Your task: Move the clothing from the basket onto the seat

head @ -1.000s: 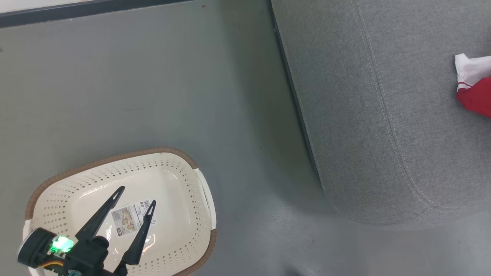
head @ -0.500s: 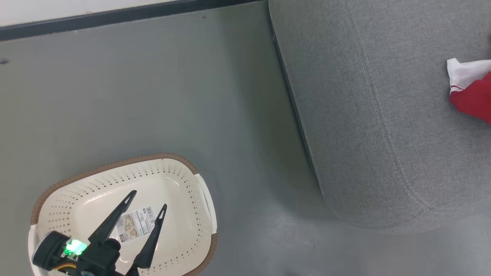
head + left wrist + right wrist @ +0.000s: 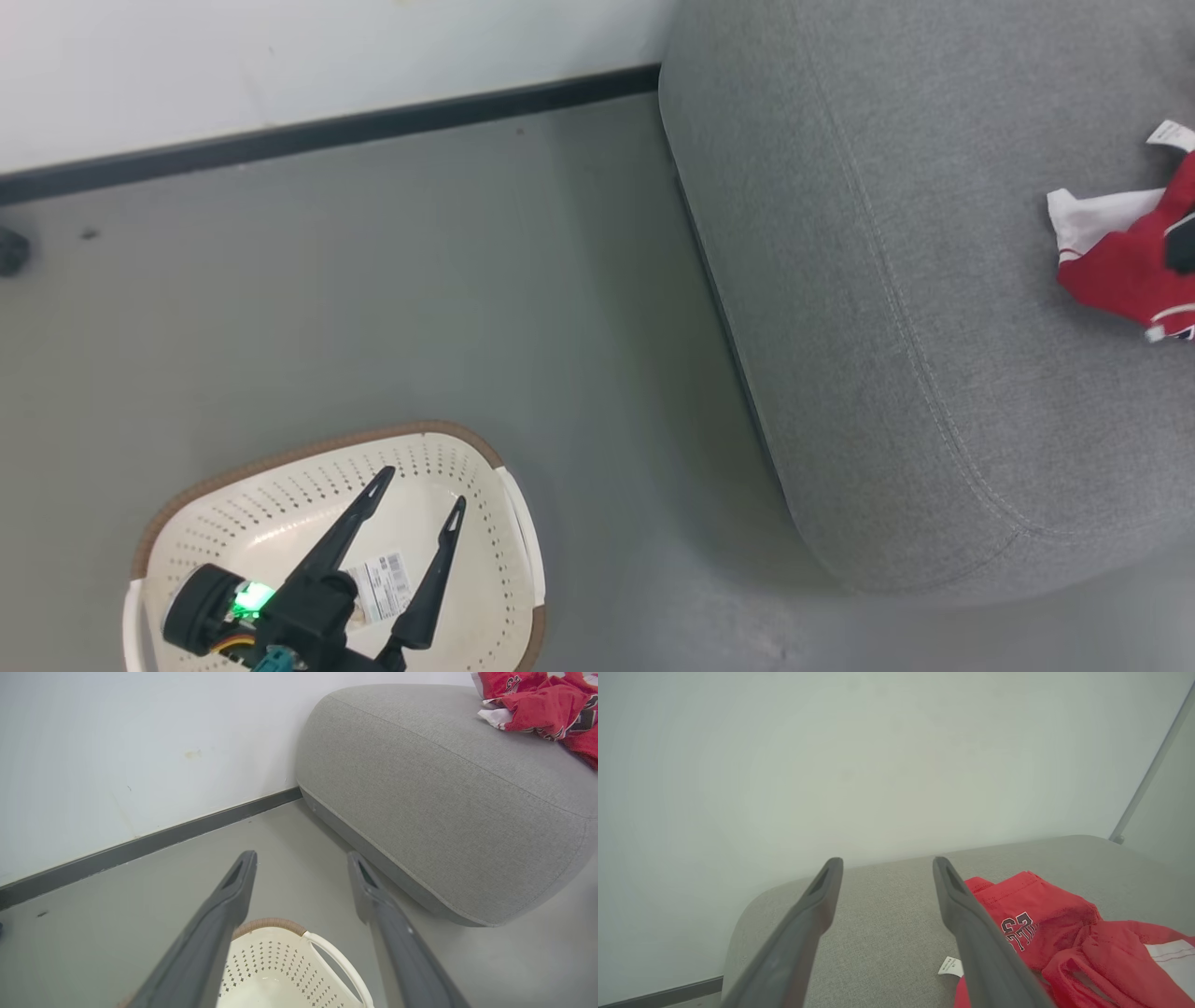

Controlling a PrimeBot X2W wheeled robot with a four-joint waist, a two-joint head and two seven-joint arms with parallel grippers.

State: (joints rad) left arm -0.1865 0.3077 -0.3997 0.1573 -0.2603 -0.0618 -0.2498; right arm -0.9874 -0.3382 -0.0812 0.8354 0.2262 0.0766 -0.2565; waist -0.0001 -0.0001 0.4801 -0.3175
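Our basket [image 3: 233,509] sits on the floor [image 3: 467,327] and looks empty, with just a sticker [image 3: 385,586] on its bottom. The clothing [image 3: 1116,271] lies in a heap on the sofa [image 3: 887,280], well in from its rounded end, so nothing should slide off. Our left claw [image 3: 423,486] hangs over the basket, spread wide with nothing in it. Our right claw [image 3: 887,859] is above the sofa just beside the red pile, also wide and empty, which fits a pick-up spot. We'd call the job not done yet.
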